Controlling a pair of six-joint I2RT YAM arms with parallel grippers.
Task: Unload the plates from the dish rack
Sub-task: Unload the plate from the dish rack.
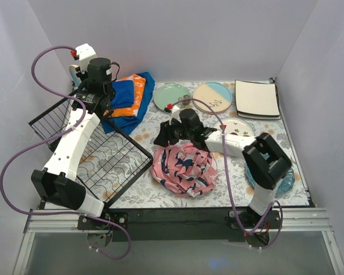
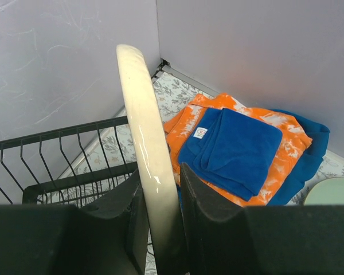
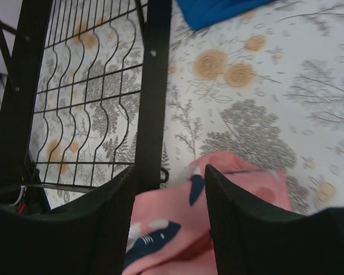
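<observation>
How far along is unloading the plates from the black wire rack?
Done: five ceramic plates lie on the table: mint green, cream-and-blue, cream square, white with red marks, teal. In hand: the left pincer holds a cream plate over the black wire dish rack. Left: setting it down; no other plate shows in the rack.
</observation>
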